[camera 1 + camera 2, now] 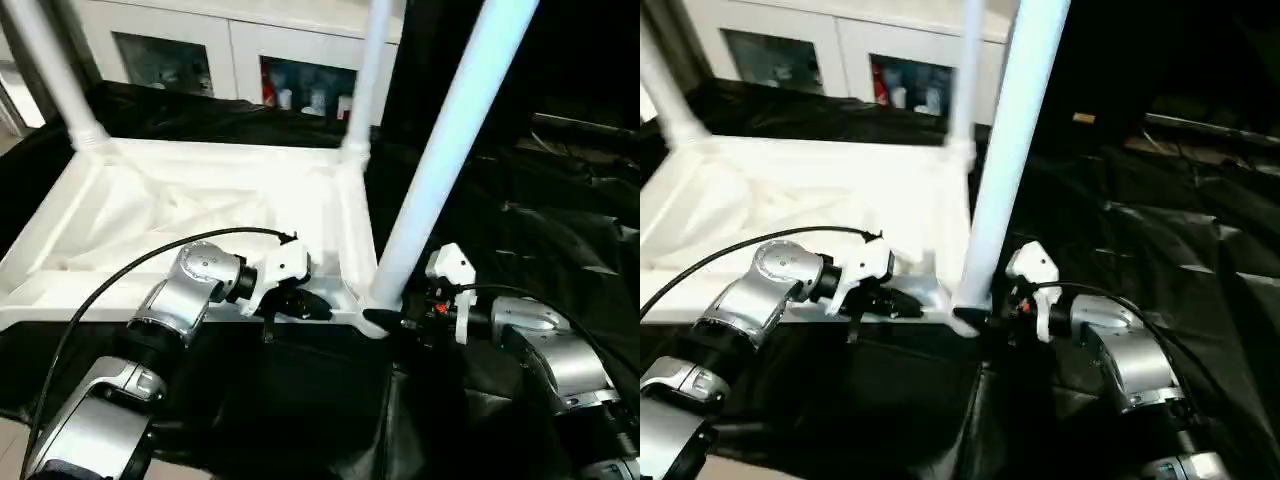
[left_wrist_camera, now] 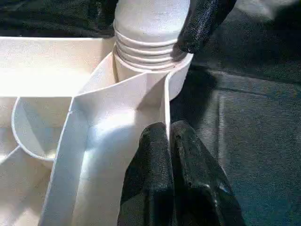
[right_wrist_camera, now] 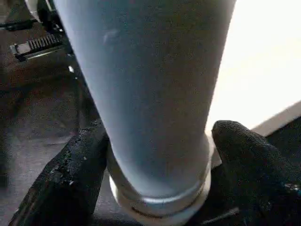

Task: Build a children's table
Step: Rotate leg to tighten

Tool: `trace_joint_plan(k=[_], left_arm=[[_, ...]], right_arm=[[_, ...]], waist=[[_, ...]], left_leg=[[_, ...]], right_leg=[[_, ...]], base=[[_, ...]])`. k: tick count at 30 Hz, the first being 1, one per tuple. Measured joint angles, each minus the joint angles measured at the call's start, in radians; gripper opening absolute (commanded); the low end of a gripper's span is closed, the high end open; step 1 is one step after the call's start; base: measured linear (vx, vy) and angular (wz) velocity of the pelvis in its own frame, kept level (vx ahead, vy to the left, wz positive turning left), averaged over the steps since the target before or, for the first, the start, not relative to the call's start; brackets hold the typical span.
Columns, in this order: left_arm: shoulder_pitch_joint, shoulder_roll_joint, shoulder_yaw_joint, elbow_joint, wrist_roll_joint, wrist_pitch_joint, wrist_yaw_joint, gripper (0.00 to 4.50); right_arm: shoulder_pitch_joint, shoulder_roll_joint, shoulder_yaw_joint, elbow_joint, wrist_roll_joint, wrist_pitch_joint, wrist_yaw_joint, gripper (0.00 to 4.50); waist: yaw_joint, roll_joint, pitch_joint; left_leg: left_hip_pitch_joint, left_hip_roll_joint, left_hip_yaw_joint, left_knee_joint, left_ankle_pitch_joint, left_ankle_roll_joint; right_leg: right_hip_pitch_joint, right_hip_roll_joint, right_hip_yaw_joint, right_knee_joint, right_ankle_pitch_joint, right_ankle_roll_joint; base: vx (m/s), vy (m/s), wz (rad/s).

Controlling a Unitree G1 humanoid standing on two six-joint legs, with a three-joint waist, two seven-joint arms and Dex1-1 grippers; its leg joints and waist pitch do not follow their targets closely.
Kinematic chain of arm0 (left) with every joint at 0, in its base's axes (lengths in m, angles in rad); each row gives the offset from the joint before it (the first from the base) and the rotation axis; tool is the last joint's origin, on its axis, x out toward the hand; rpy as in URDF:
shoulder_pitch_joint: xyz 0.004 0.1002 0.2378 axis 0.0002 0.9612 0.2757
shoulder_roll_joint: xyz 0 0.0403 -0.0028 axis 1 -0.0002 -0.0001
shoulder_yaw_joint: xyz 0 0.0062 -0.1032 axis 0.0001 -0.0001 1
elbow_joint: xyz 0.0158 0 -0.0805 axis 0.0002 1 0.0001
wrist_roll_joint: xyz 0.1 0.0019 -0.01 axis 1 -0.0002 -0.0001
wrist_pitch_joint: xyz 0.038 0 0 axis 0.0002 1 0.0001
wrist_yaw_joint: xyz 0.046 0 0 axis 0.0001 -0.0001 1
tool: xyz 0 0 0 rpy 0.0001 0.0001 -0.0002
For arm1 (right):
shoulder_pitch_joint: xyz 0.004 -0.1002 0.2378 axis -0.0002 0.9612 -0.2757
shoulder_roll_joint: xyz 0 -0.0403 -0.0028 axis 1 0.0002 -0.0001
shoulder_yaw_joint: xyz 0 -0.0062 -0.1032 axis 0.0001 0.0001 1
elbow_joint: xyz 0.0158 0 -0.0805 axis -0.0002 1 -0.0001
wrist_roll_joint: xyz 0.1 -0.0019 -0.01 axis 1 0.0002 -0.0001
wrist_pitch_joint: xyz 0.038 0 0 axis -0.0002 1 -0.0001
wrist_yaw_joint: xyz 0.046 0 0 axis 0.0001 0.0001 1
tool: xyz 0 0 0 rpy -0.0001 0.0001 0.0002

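While leg [image 1: 450, 150] socketed; right gripper [image 3: 155, 155] astride

Upright leg [image 1: 440, 170] blocks near corner; tabletop [image 1: 190, 215] middle open.

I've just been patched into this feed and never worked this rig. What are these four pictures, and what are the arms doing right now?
You are looking through a humanoid robot with two silver arms. The two wide pictures come from its head, looking down over the forearms; the two close-ups come from a camera on each wrist.

On the black sheet lies a white table top, upside down, ribs showing. Three white legs stand in its corner sockets: two at the far corners and the near leg.

The left gripper rests on the top's near rim with its jaws shut. The right gripper has its jaws on either side of the near leg's base, just above the collar. They look apart from the tube rather than clamped on it.
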Motion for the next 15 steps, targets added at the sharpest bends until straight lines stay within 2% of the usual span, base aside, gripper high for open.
trace_joint_plan(k=[7,15], left_arm=[[0.003,0.000,-0.004,-0.006,-0.002,0.000,0.000,0.00],[-0.003,-0.016,-0.003,0.020,0.010,-0.022,0.061,0.00]], right_arm=[[0.006,0.000,0.006,0.000,0.002,0.000,0.013,3.01],[0.008,0.017,-0.005,0.008,-0.001,0.002,-0.045,2.74]], waist=[[0.003,0.000,0.000],[0.006,0.000,0.000]], left_leg=[[0.000,0.000,0.000,0.000,0.000,0.000],[0.003,0.000,0.000,0.002,0.000,0.000]], right_leg=[[0.000,0.000,0.000,0.000,0.000,0.000],[0.002,0.000,0.000,0.002,0.001,0.000]], base=[[0.000,0.000,0.00],[0.000,0.000,0.00]])
